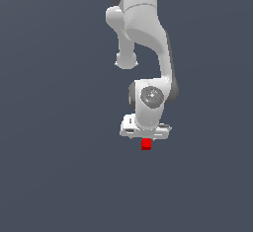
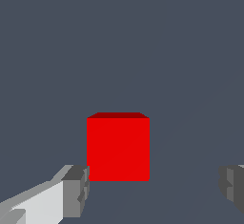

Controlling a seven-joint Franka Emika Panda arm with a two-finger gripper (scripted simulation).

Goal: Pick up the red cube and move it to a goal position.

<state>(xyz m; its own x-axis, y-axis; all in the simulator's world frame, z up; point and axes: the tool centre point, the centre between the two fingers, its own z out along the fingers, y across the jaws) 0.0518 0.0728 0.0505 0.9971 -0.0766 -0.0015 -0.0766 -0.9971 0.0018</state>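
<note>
The red cube [image 1: 146, 144] is a small bright red block lying on the flat dark grey floor. In the exterior view it sits directly under the white hand of my gripper [image 1: 146, 138]. In the wrist view the red cube [image 2: 118, 147] lies between the two grey fingertips of my gripper [image 2: 153, 187]. The jaws stand wide apart. One fingertip [image 2: 76, 189] is right beside a side face of the cube; I cannot tell if it touches. The other fingertip [image 2: 232, 185] is well away from the cube.
The white arm [image 1: 143, 33] comes down from the top of the exterior view. The plain dark grey floor [image 1: 59, 127] fills both views. No other object shows.
</note>
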